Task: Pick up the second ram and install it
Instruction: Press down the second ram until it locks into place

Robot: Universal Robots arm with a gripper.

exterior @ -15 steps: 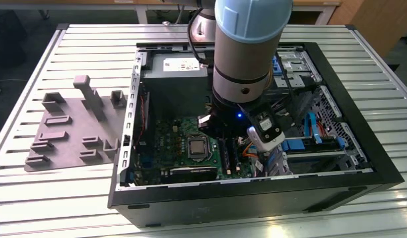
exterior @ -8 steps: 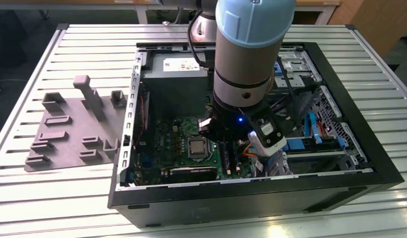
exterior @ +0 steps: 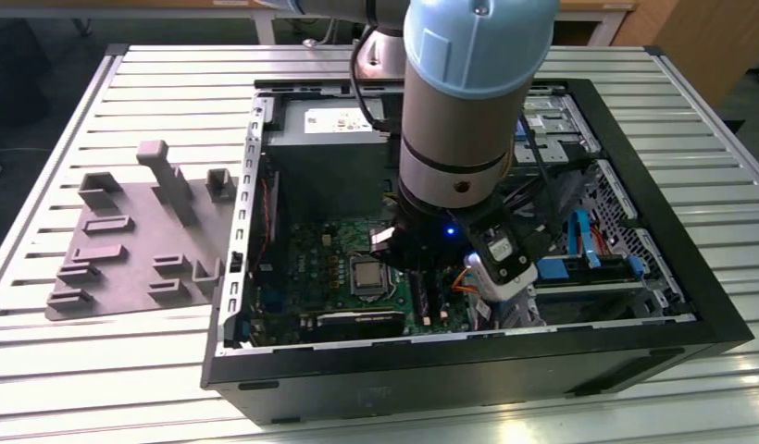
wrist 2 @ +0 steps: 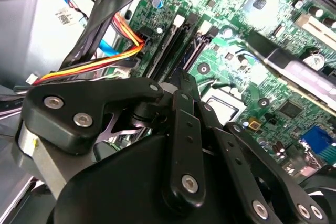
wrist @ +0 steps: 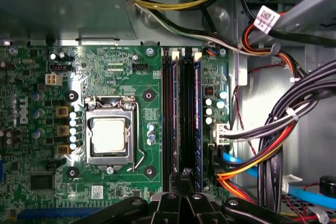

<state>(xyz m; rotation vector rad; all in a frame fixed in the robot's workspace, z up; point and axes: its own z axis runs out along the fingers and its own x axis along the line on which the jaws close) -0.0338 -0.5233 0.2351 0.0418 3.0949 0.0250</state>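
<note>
The gripper [wrist: 184, 178] is lowered inside the open computer case [exterior: 676, 333], directly over the long memory slots [wrist: 178, 114] of the green motherboard [wrist: 121, 72], beside the processor socket [wrist: 109, 136]. The tool is shut, but whether anything is held cannot be told. The second ram cannot be separated with certainty from the dark slots beneath the tool. A white printed tag [wrist: 266, 18] is fixed to a cable, and white lettering [wrist: 14, 109] is printed on the board's edge
</note>
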